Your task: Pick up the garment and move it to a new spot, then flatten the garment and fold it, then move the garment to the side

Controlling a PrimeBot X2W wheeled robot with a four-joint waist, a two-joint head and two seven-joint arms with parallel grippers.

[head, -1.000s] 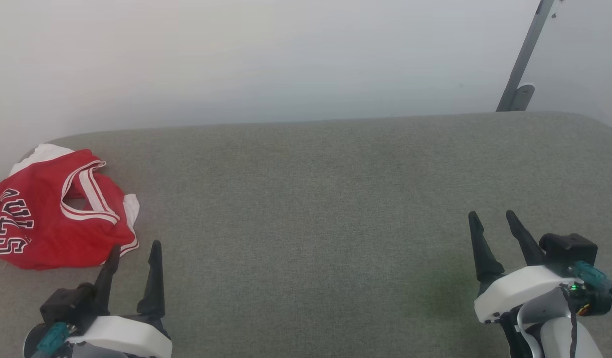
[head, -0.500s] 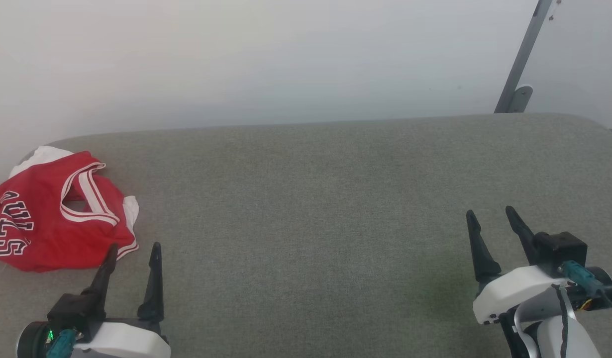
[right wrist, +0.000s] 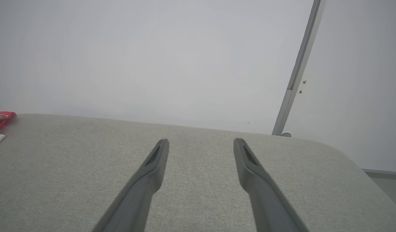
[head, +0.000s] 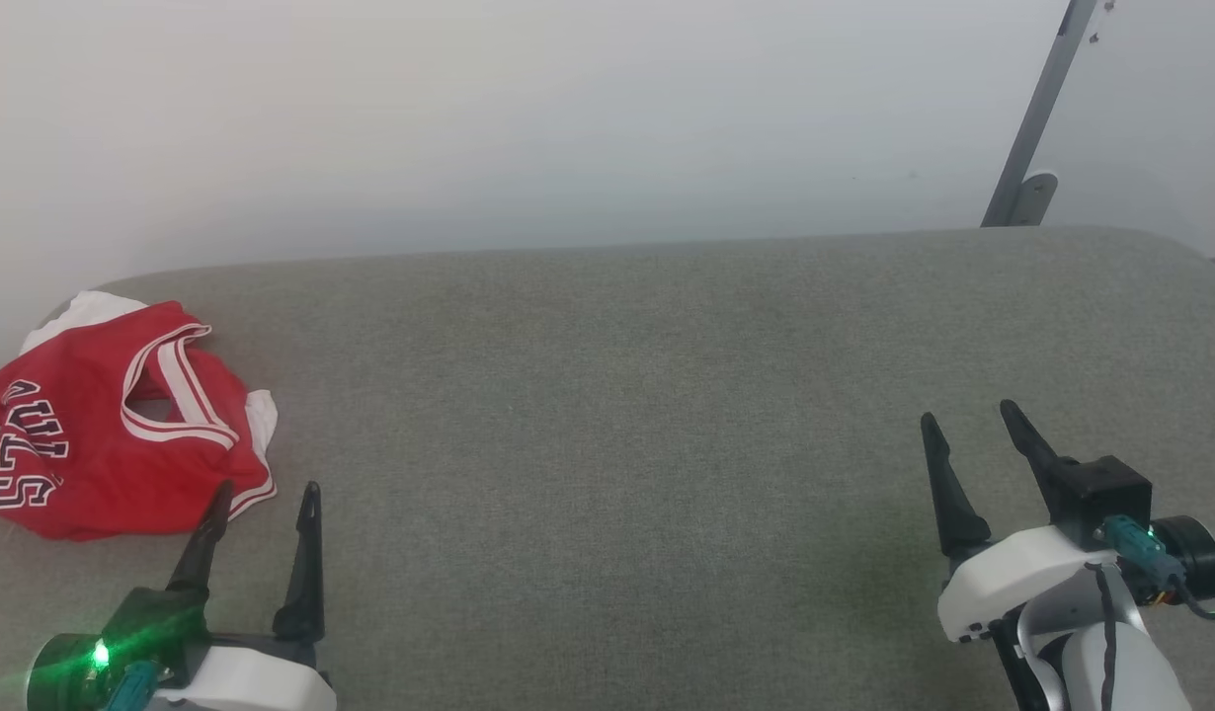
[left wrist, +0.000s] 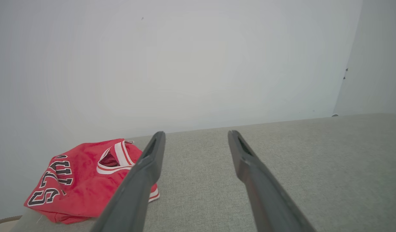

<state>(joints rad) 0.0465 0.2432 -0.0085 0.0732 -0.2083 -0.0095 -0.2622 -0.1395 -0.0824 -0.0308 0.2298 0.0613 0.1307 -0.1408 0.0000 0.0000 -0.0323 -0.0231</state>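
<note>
The garment [head: 114, 425] lies crumpled in a heap at the far left end of the surface [head: 607, 395], close to its rear corner. It is red, with a red-and-white striped neck opening facing up, black white-outlined letters running along its left part, and bits of white cloth showing at its back and right edges (the number cannot be made out in this bunched state).

The left tool [head: 269, 489] is just beside the heap's near right corner, its two dark fingers spread wide with nothing between them. They point away from the robot. In the head view the left finger's tip overlaps the garment's hem, and in the left wrist view that finger crosses in front of the hem [left wrist: 154, 195]; whether it touches the cloth cannot be told. A green light [head: 99, 654] glows on that wrist.

The right tool [head: 969, 413] is well apart, over the bare right part of the surface. Its fingers are also spread wide and empty, leaning slightly leftward as they point away.

Behind the surface stands a pale wall [head: 469, 118], with a slanted metal bar [head: 1037, 109] at the right.
</note>
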